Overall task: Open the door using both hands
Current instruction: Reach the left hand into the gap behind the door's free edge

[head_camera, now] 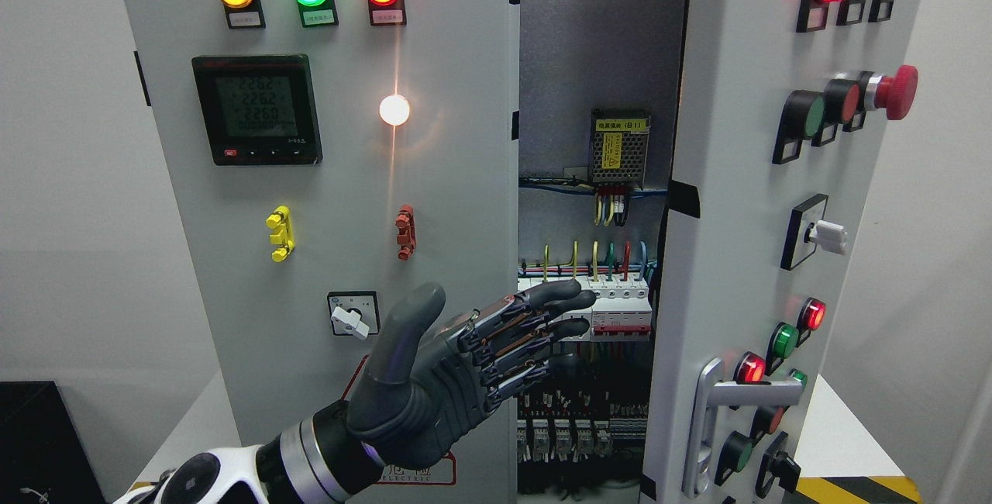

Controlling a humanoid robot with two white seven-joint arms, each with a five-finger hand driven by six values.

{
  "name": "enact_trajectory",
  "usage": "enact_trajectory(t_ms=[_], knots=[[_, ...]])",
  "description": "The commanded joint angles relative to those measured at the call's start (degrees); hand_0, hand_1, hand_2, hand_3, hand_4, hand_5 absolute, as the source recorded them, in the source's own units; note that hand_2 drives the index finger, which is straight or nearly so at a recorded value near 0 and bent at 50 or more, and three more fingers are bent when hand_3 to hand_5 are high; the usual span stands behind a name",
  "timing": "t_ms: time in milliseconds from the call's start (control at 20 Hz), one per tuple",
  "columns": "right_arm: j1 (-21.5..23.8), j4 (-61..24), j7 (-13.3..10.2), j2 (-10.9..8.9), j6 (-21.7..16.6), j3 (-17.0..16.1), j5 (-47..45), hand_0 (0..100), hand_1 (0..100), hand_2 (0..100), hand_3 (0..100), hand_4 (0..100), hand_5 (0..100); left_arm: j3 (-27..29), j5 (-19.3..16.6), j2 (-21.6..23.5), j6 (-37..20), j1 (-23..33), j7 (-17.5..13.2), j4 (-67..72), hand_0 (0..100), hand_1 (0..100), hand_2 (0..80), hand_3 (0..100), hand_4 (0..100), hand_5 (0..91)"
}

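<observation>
Your left hand is raised in front of the cabinet, fingers stretched out and released, holding nothing, with the fingertips reaching past the right edge of the left door into the gap. That door looks closed or nearly so. The right door stands swung open toward you, its silver handle low down and untouched. Between the doors you see breakers and coloured wiring.
</observation>
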Motion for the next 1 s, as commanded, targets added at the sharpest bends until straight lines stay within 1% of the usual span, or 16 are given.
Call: enact_trajectory(t_ms=[0, 100, 250, 301, 651, 952], knots=[[0.0, 0.0, 0.0, 0.0, 0.0, 0.0, -1.4, 19, 0, 0, 0, 0, 0, -3.4, 5.5, -3.4, 1.9, -6.0, -0.1, 4.3, 0, 0, 0.0, 0, 0, 0.0], [0.0, 0.0, 0.0, 0.0, 0.0, 0.0, -1.4, 19, 0, 0, 0, 0, 0, -3.5, 6.2, -3.9, 2.0, -6.7, -0.1, 5.1, 0, 0, 0.0, 0, 0, 0.0], [0.0, 0.0, 0.0, 0.0, 0.0, 0.0, -1.4, 19, 0, 0, 0, 0, 0, -3.4, 10.1, -5.4, 4.1, -9.1, -0.1, 6.6, 0, 0, 0.0, 0, 0, 0.0], [0.0, 0.0, 0.0, 0.0, 0.0, 0.0, -1.4, 19, 0, 0, 0, 0, 0, -3.5, 10.7, -5.8, 4.1, -9.6, -0.1, 6.6, 0, 0, 0.0, 0, 0, 0.0], [0.0, 0.0, 0.0, 0.0, 0.0, 0.0, -1.4, 19, 0, 0, 0, 0, 0, -3.8, 11.0, -7.1, 4.3, -10.3, -0.1, 6.6, 0, 0, 0.0, 0, 0, 0.0], [0.0, 0.0, 0.0, 0.0, 0.0, 0.0, -1.4, 19, 0, 0, 0, 0, 0, -6.2, 10.9, -8.5, 4.1, -11.3, 0.0, 6.7, 0, 0, 0.0, 0, 0, 0.0]])
